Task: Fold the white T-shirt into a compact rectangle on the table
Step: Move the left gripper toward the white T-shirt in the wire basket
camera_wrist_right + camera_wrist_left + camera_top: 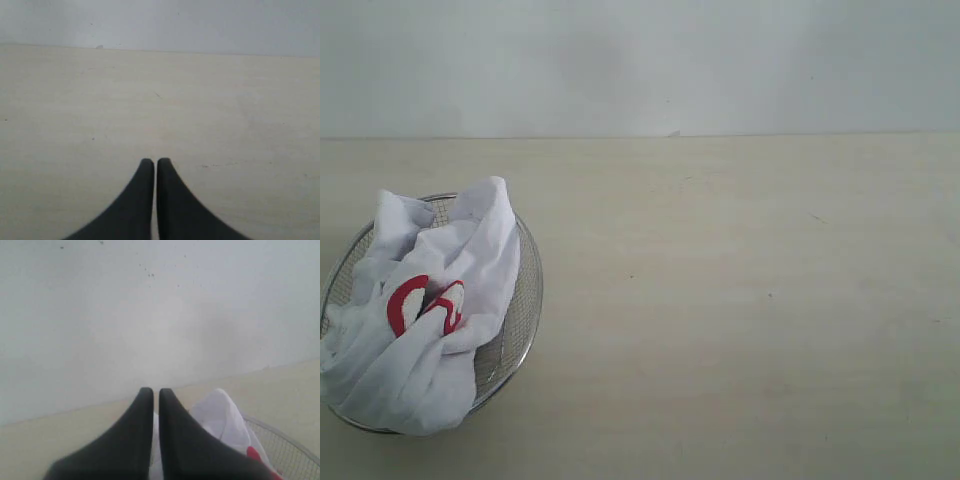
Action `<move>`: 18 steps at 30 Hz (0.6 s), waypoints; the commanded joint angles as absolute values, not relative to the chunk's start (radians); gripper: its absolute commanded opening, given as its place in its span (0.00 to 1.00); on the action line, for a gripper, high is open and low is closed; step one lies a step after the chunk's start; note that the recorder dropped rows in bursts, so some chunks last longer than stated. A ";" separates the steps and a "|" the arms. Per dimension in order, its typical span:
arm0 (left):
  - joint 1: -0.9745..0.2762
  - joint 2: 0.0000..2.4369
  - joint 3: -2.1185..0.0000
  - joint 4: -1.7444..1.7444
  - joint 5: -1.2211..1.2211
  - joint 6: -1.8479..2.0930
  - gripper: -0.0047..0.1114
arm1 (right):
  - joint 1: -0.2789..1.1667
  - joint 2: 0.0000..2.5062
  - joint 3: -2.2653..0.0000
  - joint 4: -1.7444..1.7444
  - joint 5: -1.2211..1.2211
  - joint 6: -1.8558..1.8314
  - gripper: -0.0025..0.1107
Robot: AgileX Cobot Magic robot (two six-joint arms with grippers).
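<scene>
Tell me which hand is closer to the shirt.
The left hand: the white T-shirt, in the wire basket, shows right past its tips; the right hand faces only table.

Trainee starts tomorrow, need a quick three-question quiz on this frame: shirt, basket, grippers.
1. True or false: the white T-shirt lies spread flat on the table.
2. The left gripper and right gripper are: A both open; B both shut, holding nothing; C both shut on cloth.
3. Fill in: the shirt sits crumpled in a round wire-mesh ____.
Key: 1 false; 2 B; 3 basket.
</scene>
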State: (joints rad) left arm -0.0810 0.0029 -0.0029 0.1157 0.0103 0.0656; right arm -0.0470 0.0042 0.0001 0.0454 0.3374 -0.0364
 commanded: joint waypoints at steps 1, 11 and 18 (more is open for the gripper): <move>-0.078 0.000 0.000 0.116 -0.118 0.028 0.08 | -0.049 0.000 0.000 0.047 0.334 -0.035 0.02; -0.078 0.117 -0.132 0.310 -0.411 -0.395 0.08 | -0.049 0.000 0.000 0.047 0.334 -0.035 0.02; -0.078 0.601 -0.494 0.534 -0.251 -0.727 0.08 | -0.049 0.000 0.000 0.047 0.334 -0.035 0.02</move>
State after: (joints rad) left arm -0.0810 0.4343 -0.3946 0.4094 -0.3558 -0.5581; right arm -0.0470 0.0042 0.0001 0.0454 0.3374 -0.0364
